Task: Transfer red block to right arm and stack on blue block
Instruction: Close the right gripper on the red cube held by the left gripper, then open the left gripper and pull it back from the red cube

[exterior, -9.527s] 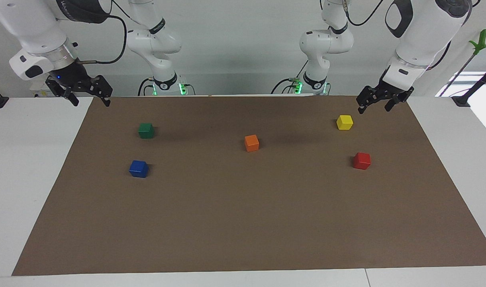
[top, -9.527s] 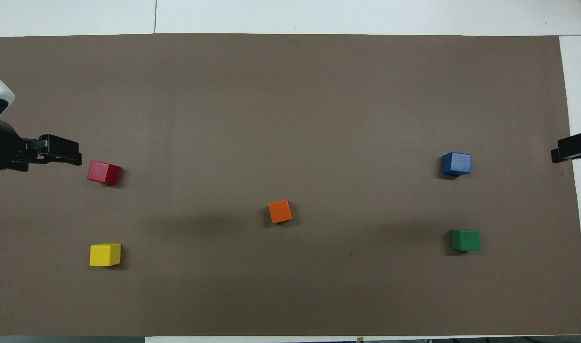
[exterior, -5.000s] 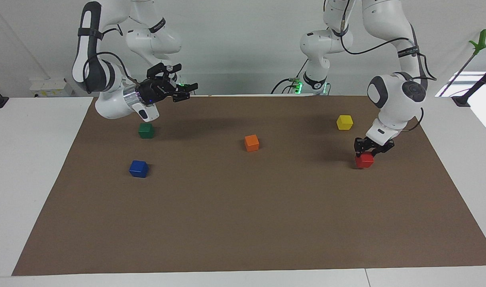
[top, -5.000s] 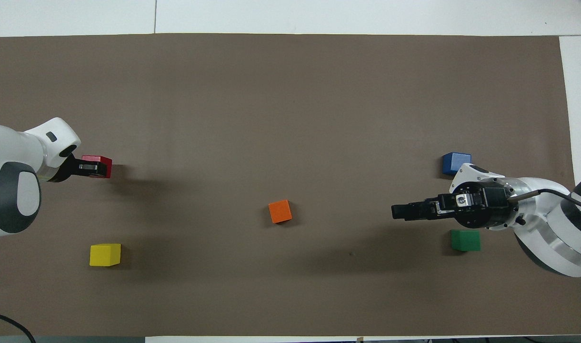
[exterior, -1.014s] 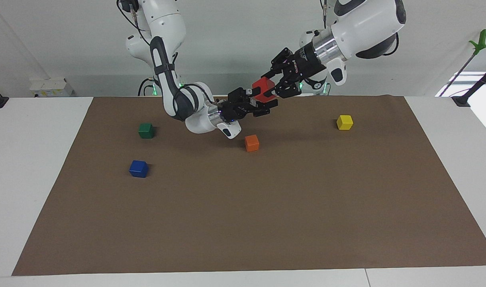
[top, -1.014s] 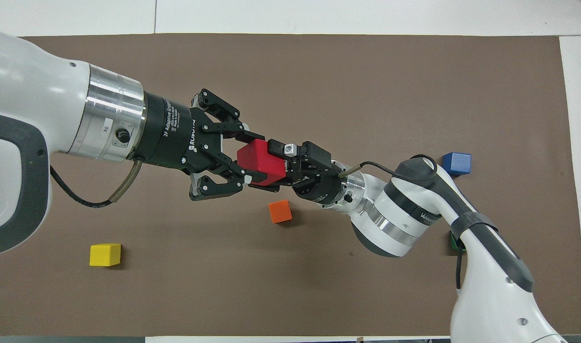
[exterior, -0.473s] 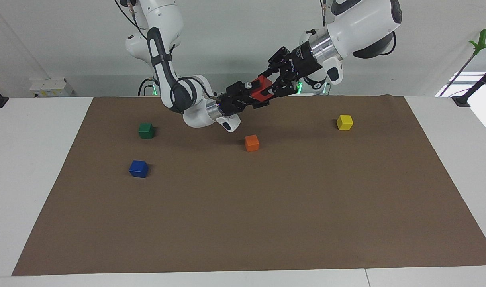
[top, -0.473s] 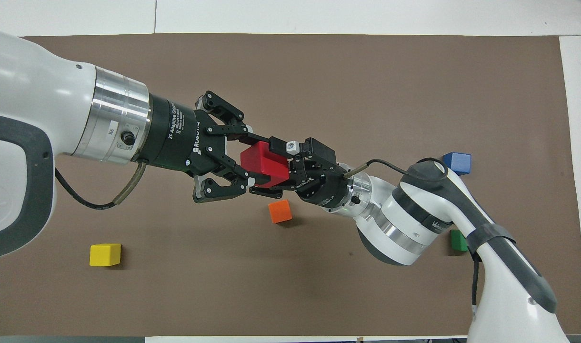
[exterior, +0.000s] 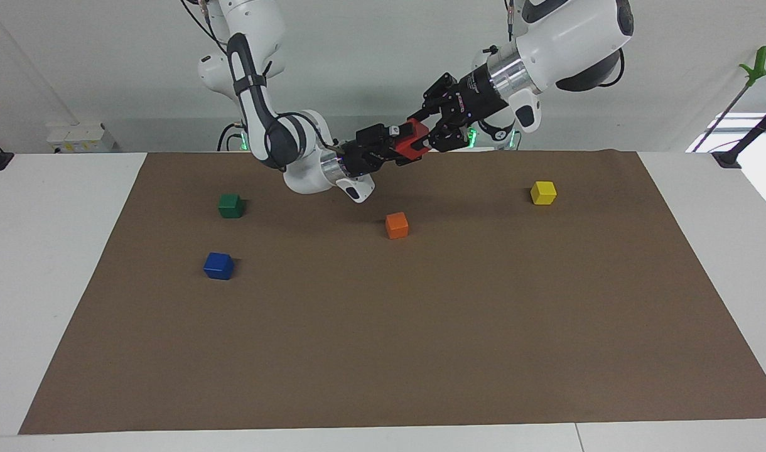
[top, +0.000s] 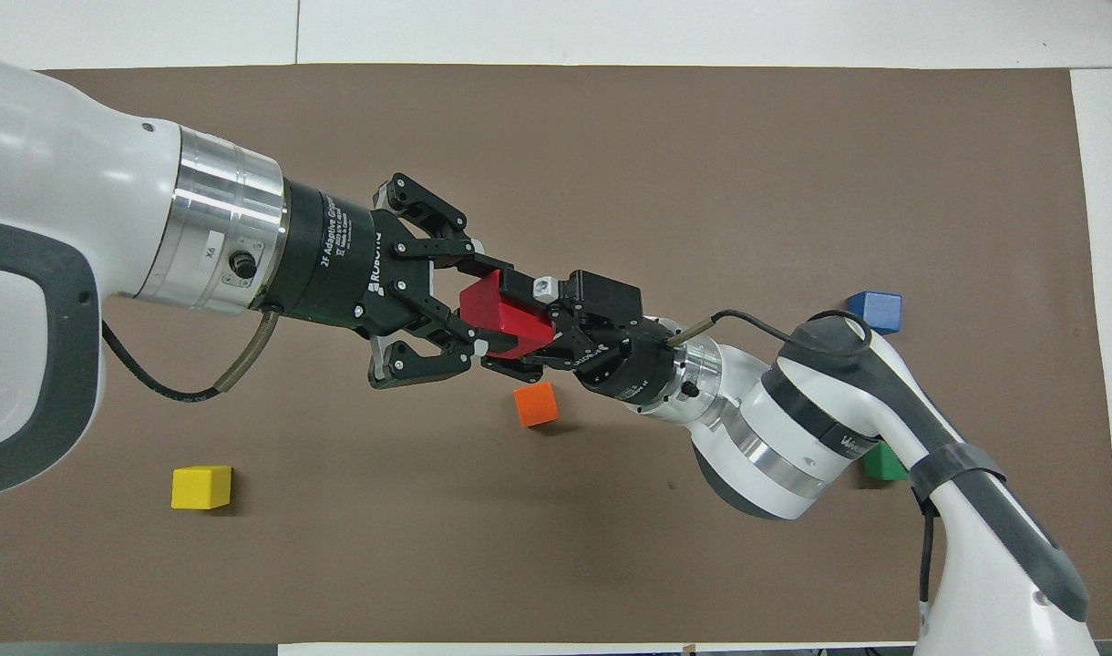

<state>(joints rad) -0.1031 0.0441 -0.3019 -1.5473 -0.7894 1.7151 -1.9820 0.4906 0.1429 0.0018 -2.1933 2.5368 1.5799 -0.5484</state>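
The left gripper (exterior: 424,139) (top: 476,311) is clamped on the red block (exterior: 412,143) (top: 501,319) and holds it up in the air above the brown mat (exterior: 383,351) (top: 611,164), over the strip of mat just farther from the robots than the orange block (exterior: 397,225) (top: 536,404). The right gripper (exterior: 400,145) (top: 529,328) meets it from the other end, its fingers closed in around the same red block, one finger lying along the top of the cube and the other beneath it in the overhead view; whether they already press on the block cannot be told for sure, though they lie against its faces. So the red cube sits between both grippers at once, held off the table, with the left arm (exterior: 565,31) (top: 82,237) reaching in from its end and the right arm (exterior: 276,135) (top: 793,437) bent low across the mat toward it. The blue block (exterior: 218,265) (top: 875,312) rests alone on the mat toward the right arm's end of the table, with nothing on it, and the green block (exterior: 230,205) (top: 880,463) lies nearer to the robots than it, partly covered by the right arm in the overhead view. The yellow block (exterior: 543,192) (top: 200,486) sits on the mat toward the left arm's end, well apart from the others.
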